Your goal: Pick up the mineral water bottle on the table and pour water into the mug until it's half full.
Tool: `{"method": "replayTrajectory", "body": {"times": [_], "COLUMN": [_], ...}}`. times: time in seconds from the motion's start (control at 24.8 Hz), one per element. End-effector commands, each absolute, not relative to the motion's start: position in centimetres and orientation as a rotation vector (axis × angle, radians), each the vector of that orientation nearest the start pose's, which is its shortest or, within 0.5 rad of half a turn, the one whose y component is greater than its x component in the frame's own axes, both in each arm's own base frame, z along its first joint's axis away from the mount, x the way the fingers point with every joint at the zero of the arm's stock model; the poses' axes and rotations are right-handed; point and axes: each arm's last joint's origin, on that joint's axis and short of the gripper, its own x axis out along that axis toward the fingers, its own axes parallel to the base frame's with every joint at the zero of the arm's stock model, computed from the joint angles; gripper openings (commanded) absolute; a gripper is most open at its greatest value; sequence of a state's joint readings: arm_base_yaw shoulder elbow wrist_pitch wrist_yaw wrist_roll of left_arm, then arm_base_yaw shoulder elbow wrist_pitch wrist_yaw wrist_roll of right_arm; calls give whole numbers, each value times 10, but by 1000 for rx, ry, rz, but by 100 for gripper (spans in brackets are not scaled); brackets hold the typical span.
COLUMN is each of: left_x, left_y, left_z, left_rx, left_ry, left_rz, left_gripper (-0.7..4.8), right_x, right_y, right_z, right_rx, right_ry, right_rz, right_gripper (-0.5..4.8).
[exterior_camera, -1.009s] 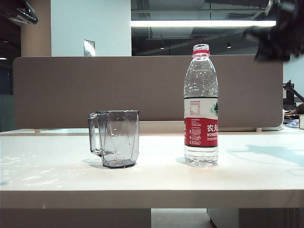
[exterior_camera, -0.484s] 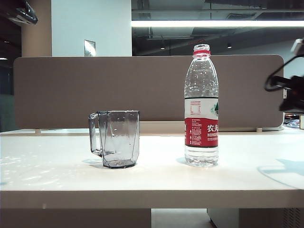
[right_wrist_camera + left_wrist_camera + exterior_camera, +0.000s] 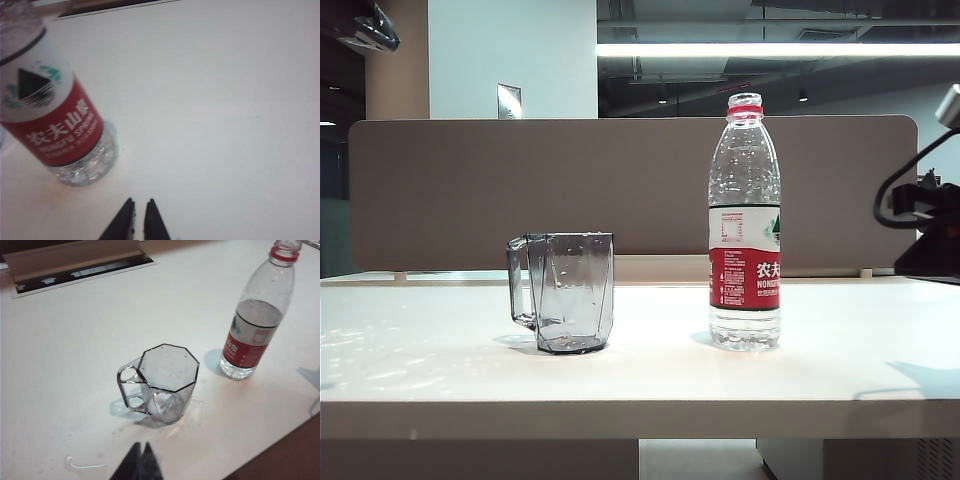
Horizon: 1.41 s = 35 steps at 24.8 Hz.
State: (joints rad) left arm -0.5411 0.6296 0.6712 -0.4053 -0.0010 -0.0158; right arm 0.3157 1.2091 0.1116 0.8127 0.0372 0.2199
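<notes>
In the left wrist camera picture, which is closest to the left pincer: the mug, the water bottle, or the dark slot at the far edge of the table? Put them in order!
Starting from the left pincer, which is shut and high over the table:
1. The mug, just ahead of it, handle side nearer.
2. The water bottle, past the mug and off to one side.
3. The dark slot, along the table's far edge.

The left hand hangs with fingertips pressed together, holding nothing. The right hand is nearly closed, a thin gap between its fingertips, empty too.
</notes>
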Motion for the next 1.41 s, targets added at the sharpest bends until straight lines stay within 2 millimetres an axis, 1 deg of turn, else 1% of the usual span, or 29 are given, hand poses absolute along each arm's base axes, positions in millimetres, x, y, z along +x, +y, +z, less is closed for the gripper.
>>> {"method": "replayTrajectory", "body": {"times": [0.04,0.12,0.16,0.2,0.28,0.4,0.52,0.61,0.69,0.81,0.89,1.25,1.33,1.37,1.41], "left_x": [119,119,119,119,119,119,119,119,119,119,119,119,119,119,119], "left_y": [-72,-72,-72,-72,-72,-72,-72,-72,-72,-72,-72,-72,-72,-72,-72], "left_z": [297,297,297,297,297,297,297,297,297,297,297,297,297,297,297], "left_rx": [79,80,80,80,79,80,80,80,80,80,80,80,80,80,80], "left_ry": [344,345,345,344,344,345,344,345,345,345,344,345,345,345,345], "left_rz": [-536,-536,-536,-536,-536,-536,-536,-536,-536,-536,-536,-536,-536,-536,-536], "left_gripper": [-1,-1,-1,-1,-1,-1,-1,-1,-1,-1,-1,-1,-1,-1,-1], "right_x": [173,172,171,171,170,172,178,183,193,203,207,233,237,241,247], "right_y": [68,71,73,74,75,77,81,84,90,97,102,120,121,124,127], "right_z": [136,137,137,137,137,138,136,134,128,125,125,125,125,125,125], "right_rx": [80,57,57,58,58,72,89,90,92,102,106,108,107,104,103], "right_ry": [268,256,252,250,252,228,177,178,184,151,124,111,115,118,125], "right_rz": [247,241,250,261,273,321,359,373,414,462,468,493,490,494,494], "right_gripper": [88,174,208,237,266,367,375,377,378,378,378,381,408,436,436]}}
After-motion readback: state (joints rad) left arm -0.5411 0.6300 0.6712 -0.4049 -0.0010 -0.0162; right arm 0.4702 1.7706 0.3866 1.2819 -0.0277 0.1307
